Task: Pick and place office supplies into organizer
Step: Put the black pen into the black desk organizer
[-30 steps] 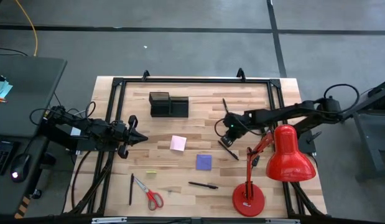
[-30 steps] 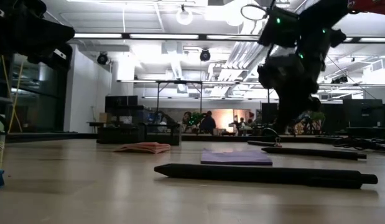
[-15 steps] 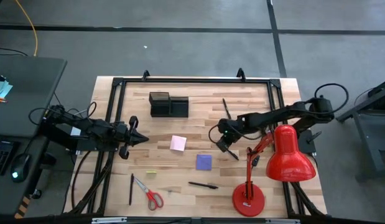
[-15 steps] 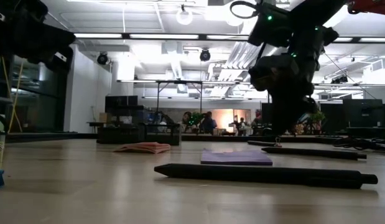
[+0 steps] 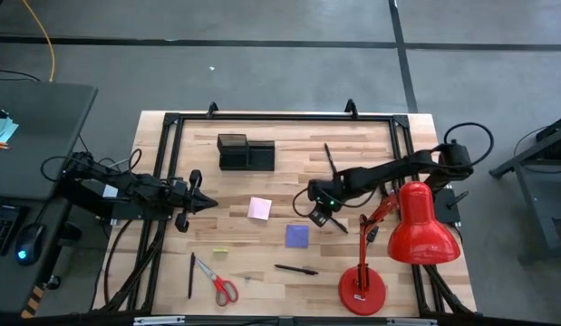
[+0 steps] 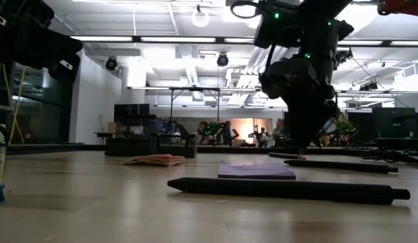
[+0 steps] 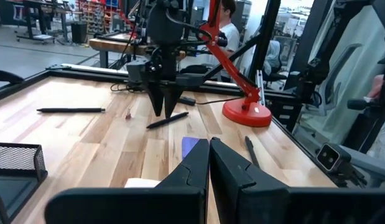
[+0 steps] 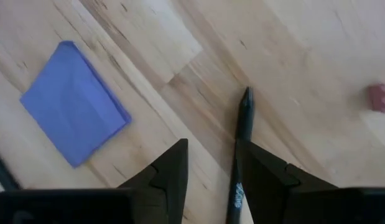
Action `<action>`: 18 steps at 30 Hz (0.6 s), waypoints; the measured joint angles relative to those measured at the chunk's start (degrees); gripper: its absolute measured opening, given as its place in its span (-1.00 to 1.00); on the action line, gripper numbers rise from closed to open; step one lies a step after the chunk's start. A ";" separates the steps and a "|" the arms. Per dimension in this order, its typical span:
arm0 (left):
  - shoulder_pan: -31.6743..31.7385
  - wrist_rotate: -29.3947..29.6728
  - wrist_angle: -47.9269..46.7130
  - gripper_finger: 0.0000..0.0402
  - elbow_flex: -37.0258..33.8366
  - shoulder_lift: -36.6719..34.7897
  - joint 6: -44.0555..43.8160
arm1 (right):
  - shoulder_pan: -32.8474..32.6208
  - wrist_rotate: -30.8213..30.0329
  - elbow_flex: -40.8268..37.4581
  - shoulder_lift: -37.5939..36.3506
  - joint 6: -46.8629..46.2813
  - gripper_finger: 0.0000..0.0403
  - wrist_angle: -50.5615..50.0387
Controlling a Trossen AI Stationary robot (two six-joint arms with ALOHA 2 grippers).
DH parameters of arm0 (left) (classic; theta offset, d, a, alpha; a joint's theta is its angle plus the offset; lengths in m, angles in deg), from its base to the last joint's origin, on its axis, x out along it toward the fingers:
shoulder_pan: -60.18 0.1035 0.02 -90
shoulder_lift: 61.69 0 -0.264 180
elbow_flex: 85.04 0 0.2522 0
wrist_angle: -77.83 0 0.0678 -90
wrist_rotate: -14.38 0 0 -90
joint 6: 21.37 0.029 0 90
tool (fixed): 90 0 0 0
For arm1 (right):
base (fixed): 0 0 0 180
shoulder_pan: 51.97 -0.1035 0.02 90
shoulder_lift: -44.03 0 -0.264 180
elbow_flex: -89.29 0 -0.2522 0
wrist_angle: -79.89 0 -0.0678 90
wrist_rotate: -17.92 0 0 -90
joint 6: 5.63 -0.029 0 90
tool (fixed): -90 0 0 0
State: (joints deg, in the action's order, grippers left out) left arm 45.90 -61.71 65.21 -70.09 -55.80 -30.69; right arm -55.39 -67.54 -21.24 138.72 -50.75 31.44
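Between your right gripper's (image 8: 211, 180) two fingers (image 8: 170, 171) a thin dark pen (image 8: 240, 149) is lying flat on the table (image 5: 289, 181). Those fingers are sitting partly open, one each side, holding nothing yet. That pen is looking light, stiff and probably slippery, so you are best pinching it near the middle. Close by, the purple note pad (image 8: 74, 112) is lying. Your left gripper (image 5: 200, 200) is waiting shut and empty. Far off, the organizer (image 5: 245, 151) is sitting.

Overhead and tabletop-level cameras — plus two wrist cameras, the right's closest, pointing down — all share the purple sticky-note pad (image 5: 297, 236) near mid-table.
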 joint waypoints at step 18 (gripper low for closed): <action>0.00 0.02 0.02 -1.00 0.00 0.02 -0.02 | -1.95 -2.34 0.00 0.97 -2.43 -0.35 -6.32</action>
State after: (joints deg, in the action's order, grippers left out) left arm 45.90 -61.69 65.24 -70.09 -55.77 -30.71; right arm -57.35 -69.88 -21.24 139.68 -53.18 25.11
